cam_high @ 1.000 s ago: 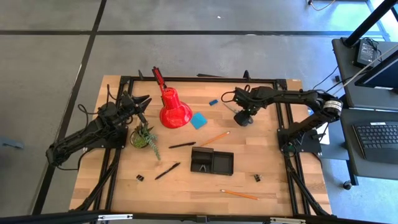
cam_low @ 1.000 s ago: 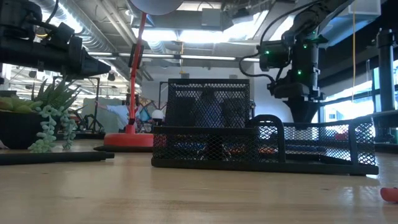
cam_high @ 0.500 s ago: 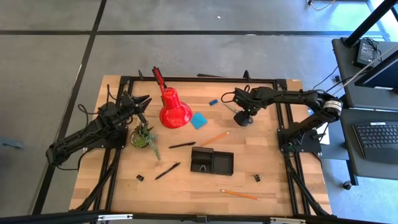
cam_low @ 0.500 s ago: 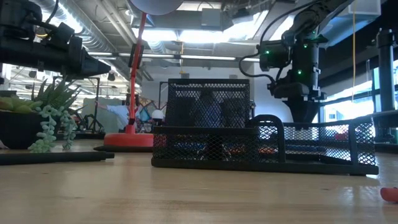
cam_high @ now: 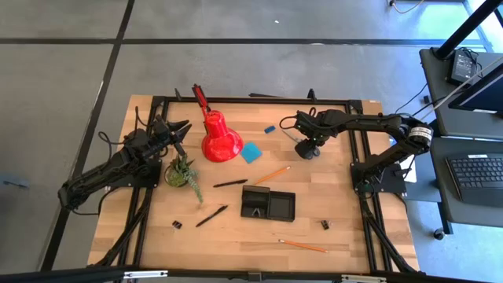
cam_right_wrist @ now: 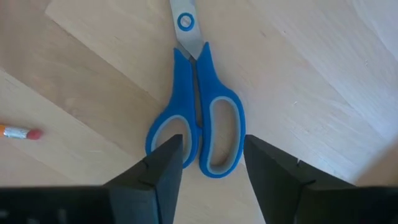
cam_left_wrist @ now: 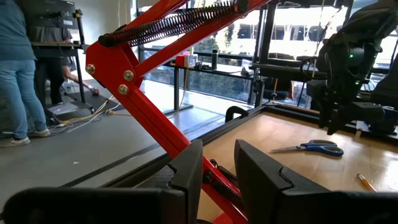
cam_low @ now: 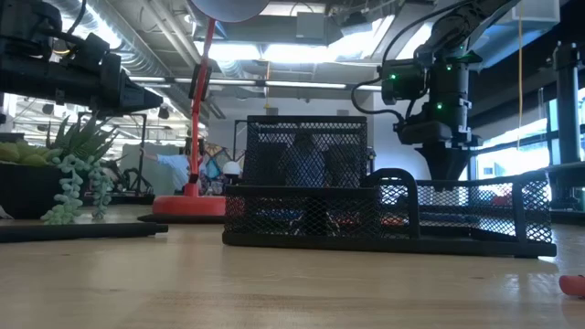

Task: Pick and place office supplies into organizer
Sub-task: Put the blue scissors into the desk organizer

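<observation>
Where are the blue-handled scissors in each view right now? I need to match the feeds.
High view: hidden under the right gripper.
Low view: not visible.
Left wrist view: scissors lying on the table, far side.
Right wrist view: handles between the open fingers.
Shared landmark: the right gripper above them.

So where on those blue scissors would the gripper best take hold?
Probably at the blue handles, from straight above. The scissors lie flat and closed on the table, and the two loops side by side make their bulkiest part. The right gripper is open right over them, a finger on each side.
</observation>
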`<state>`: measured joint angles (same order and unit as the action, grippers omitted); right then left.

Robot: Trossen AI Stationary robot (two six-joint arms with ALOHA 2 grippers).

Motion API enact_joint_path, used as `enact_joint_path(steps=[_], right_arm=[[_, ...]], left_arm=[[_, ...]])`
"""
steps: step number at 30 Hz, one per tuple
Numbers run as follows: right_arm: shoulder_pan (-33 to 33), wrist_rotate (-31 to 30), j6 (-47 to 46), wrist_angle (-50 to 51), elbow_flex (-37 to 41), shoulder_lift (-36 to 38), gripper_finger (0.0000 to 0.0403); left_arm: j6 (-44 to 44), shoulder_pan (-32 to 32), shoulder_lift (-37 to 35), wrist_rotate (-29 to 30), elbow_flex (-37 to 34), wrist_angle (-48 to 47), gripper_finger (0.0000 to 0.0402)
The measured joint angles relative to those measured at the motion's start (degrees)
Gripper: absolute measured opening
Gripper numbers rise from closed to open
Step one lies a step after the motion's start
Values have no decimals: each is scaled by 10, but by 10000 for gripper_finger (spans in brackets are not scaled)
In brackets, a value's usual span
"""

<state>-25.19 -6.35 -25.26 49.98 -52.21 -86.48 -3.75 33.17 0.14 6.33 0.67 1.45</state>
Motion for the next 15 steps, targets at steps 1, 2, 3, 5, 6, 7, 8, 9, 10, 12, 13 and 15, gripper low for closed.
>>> enact_joint_path(steps=[1, 2, 3, 5, 6, 7, 8, 9, 10, 12, 13, 15], right_arm=[[0, 0, -1, 0, 0, 0, 173], [0, 0, -1, 0, 0, 0, 173], [0, 0, -1, 0, 0, 0, 172], [0, 0, -2, 0, 0, 0, 172], [0, 0, -2, 0, 0, 0, 172], [1, 0, -2, 0, 0, 0, 172], [3, 1, -2, 0, 0, 0, 172], [5, 4, -2, 0, 0, 0, 172], [9, 5, -2, 0, 0, 0, 172], [17, 9, -1, 0, 0, 0, 172], [21, 9, 0, 0, 0, 0, 172], [26, 11, -1, 0, 0, 0, 172]], left_arm=[[0, 0, 0, 0, 0, 0, 88], [0, 0, 0, 0, 0, 0, 88], [0, 0, 0, 0, 0, 0, 88], [0, 0, 0, 0, 0, 0, 88], [0, 0, 0, 0, 0, 0, 88], [0, 0, 0, 0, 0, 0, 88], [0, 0, 0, 0, 0, 0, 88], [0, 0, 0, 0, 0, 0, 88], [0, 0, 0, 0, 0, 0, 88], [0, 0, 0, 0, 0, 0, 88], [0, 0, 0, 0, 0, 0, 88], [0, 0, 0, 0, 0, 0, 88]])
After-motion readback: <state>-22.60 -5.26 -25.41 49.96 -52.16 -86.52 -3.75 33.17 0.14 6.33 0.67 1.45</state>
